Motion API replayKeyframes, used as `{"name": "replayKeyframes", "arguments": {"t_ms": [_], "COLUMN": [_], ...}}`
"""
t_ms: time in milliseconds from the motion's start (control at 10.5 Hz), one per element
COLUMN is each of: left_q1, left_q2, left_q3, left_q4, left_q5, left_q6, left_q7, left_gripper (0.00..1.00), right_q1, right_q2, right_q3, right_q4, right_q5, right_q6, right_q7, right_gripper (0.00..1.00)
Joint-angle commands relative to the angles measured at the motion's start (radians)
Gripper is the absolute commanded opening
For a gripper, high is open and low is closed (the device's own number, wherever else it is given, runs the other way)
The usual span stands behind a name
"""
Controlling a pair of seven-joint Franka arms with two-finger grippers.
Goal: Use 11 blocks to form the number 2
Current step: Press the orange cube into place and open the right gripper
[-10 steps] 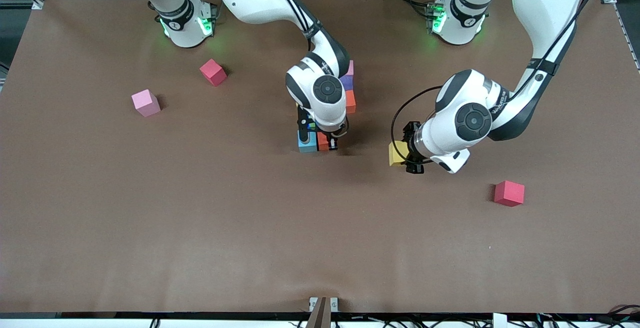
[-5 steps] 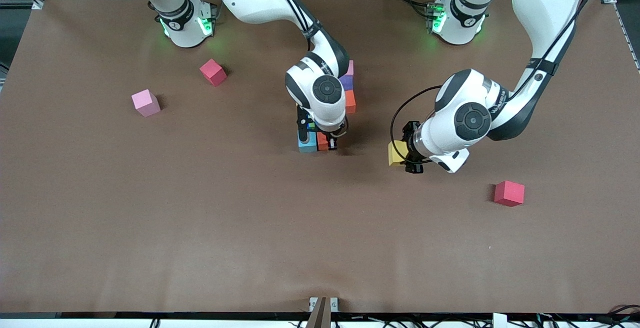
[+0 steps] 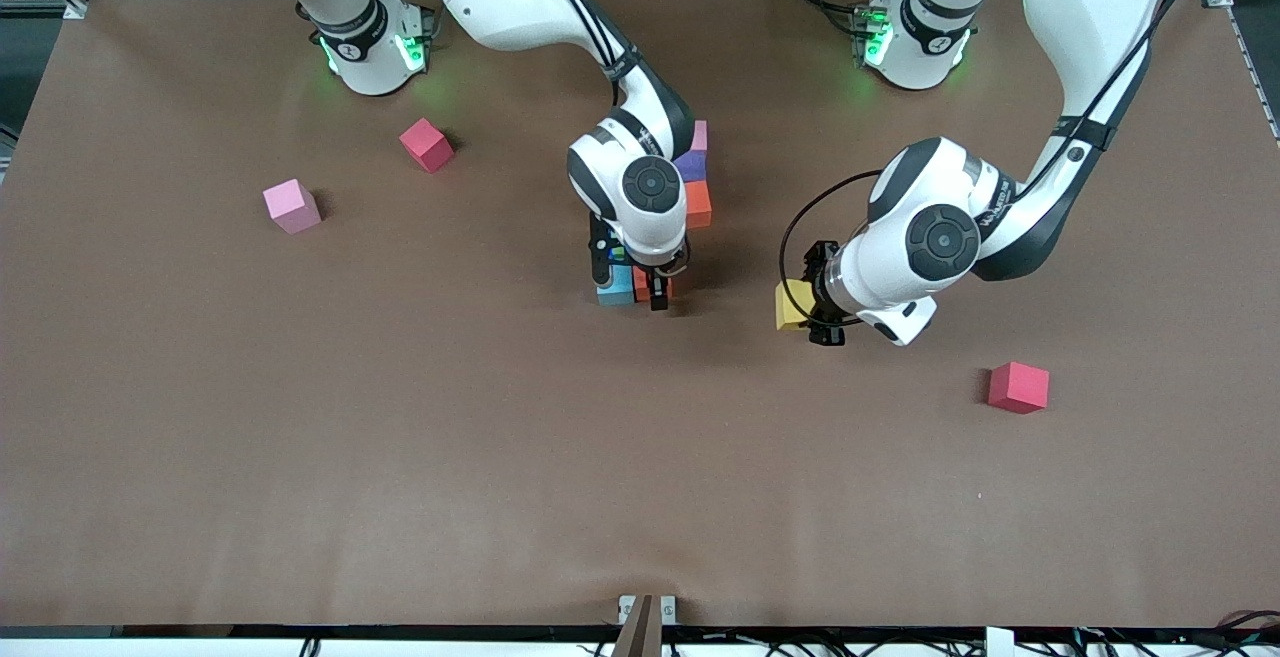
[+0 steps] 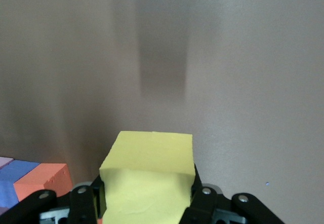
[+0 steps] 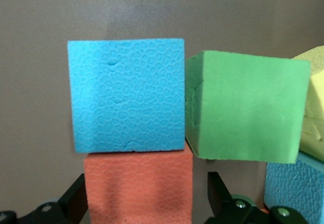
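Observation:
The partly built number 2 (image 3: pixel 690 177) lies mid-table, mostly hidden under the right arm; pink, purple (image 3: pixel 692 167) and orange cubes show. My right gripper (image 3: pixel 632 285) is low at the end of the number 2 nearest the front camera, open, its fingers astride an orange cube (image 5: pixel 139 188) with a gap at one side. That cube touches a sky-blue cube (image 5: pixel 126 95), which is beside a green cube (image 5: pixel 243 107). My left gripper (image 3: pixel 815 302) is shut on a yellow cube (image 4: pixel 149 178) and holds it over bare table, toward the left arm's end. A loose pink cube (image 3: pixel 291 205) lies toward the right arm's end.
A crimson cube (image 3: pixel 426 144) lies near the right arm's base. Another crimson cube (image 3: pixel 1018 386) lies nearer the front camera than the left gripper. The brown table (image 3: pixel 500 457) stretches wide toward the front camera.
My right gripper has shifted slightly toward the right arm's end at the orange cube. My left gripper with the yellow cube has barely moved.

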Motion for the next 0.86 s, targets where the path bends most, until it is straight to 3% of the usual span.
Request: {"name": "replayKeyframes", "arguments": {"t_ms": [0,381,762], "left_q1": [0.013,0.013,0.013], "left_q2": [-0.026,-0.026,-0.026], "left_q3": [-0.009,-0.009,-0.007], "left_q4": [-0.019,-0.019,-0.019], "left_q5": [-0.023,-0.023,-0.023], "left_q6": [-0.015,-0.015,-0.015], "left_q7": [0.024,0.034,0.034], "left_gripper": [0.38,0.38,0.38], "right_q1": [0.015,0.014,0.009], "right_q2": [-0.023,-0.028,-0.049], "right_q3": [-0.016,-0.030,-0.038], "right_q4": [-0.017,0.027,0.033], "right_q5": [-0.015,-0.013,-0.013], "right_q6": [-0.006,-0.109,-0.112], "right_q7": [0.023,0.018,0.010], "right_gripper": [1.00,1.00,1.00]}}
